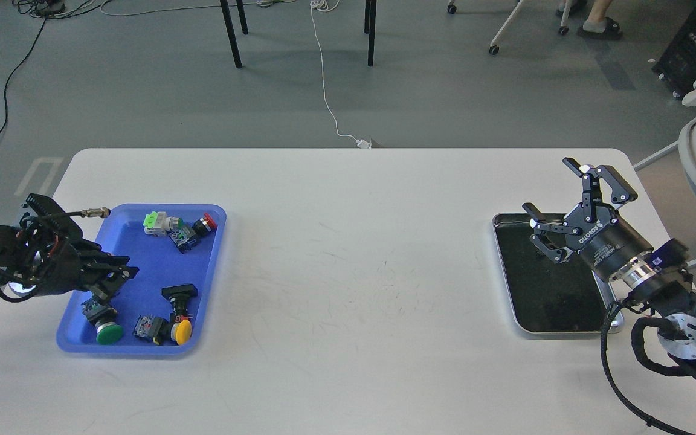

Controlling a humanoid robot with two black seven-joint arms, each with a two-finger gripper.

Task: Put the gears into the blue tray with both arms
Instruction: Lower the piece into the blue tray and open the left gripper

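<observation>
The blue tray [138, 266] lies at the table's left and holds several push buttons with green, yellow and red caps. My left gripper [115, 282] hovers low over the tray's left part, next to the green-capped button [108, 331]. It is dark and seen end-on, so its fingers cannot be told apart. My right gripper [548, 187] stands open over the far edge of the metal tray [556, 331] with nothing between its fingers. No gears can be made out in this view.
The metal tray's black mat sits at the table's right. The white table [354, 272] stretches between the two trays. Chair legs, cables and a white chair stand on the floor beyond the table.
</observation>
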